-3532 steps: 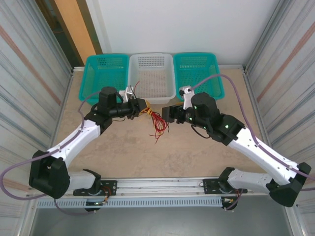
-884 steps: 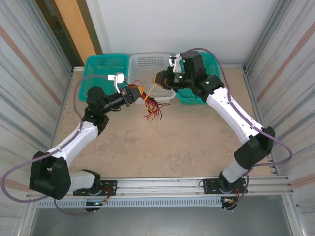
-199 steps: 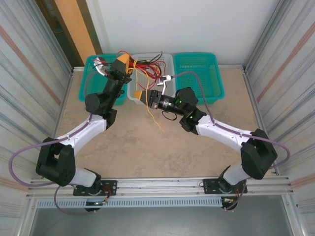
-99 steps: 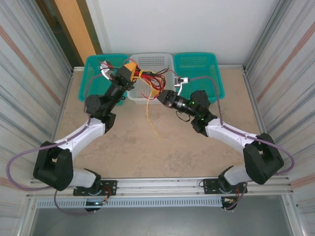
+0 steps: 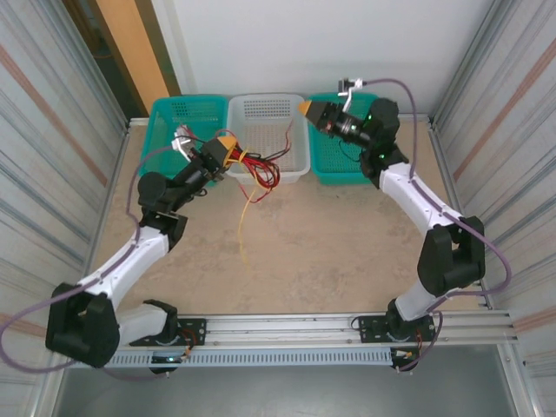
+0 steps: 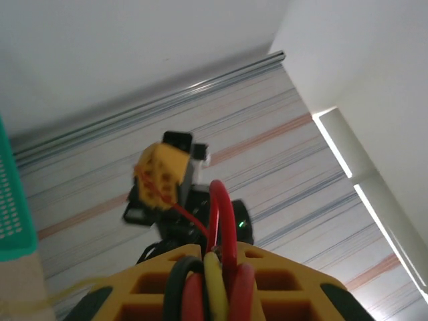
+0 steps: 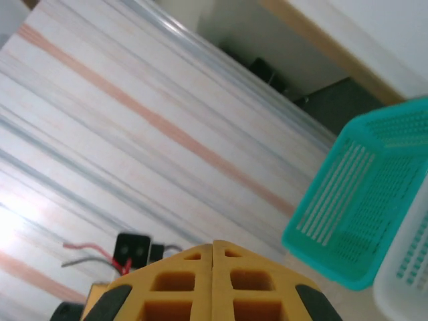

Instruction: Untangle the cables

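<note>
Cables (image 5: 254, 169) hang as one red, black and yellow bunch from the left fingers (image 5: 228, 149), at about 11 o'clock on the counter (image 5: 347, 252), just in front of the white basket (image 5: 265, 97). The left wrist view shows those fingers (image 6: 154, 287) closed on several strands at once.

Half a second ago the right fingers were right beside the bunch. They have now swung away to 1 o'clock, high over the teal basket (image 5: 334, 161). We see the right fingers (image 5: 309, 109) pressed together in the right wrist view (image 7: 174, 281), with nothing between them.

The yellow strand (image 5: 244, 221) now dangles from the bunch toward 6 o'clock, its tip on the counter. The left fingers have also dropped from above the white basket to its near corner.

We judge that the pull did not free the yellow strand, so the knot remains and another grasp is needed.
</note>
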You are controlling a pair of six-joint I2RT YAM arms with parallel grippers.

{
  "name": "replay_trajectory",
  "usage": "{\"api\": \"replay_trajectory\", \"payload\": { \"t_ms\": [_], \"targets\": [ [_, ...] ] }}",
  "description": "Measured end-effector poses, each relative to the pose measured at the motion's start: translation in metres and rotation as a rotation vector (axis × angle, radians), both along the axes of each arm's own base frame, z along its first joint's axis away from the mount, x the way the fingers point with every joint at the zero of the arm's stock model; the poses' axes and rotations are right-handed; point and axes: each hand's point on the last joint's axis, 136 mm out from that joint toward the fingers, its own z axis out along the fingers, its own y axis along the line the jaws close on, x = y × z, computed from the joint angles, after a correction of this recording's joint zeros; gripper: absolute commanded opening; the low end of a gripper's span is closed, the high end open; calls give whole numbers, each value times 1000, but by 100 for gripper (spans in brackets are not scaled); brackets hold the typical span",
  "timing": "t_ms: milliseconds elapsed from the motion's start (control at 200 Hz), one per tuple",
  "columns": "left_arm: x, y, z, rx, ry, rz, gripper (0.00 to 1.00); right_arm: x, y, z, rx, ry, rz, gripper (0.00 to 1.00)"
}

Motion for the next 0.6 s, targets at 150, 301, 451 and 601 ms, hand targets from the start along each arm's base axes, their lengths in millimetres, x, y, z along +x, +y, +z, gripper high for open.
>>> {"api": "replay_trajectory", "payload": {
  "t_ms": [150,301,451,601],
  "targets": [
    [5,-1,-27,185,67,41,0,-15,8,53,-93,-128,7,0],
    [18,1,-74,307,180,77,0,-54,32,64,-189,-191,61,0],
    [30,-2,-93,308,187,65,0,-85,44,44,-253,-152,106,56],
    [36,-15,-62,221,16,-2,0,-64,5,0,-283,-6,8,67]
  ]
}}
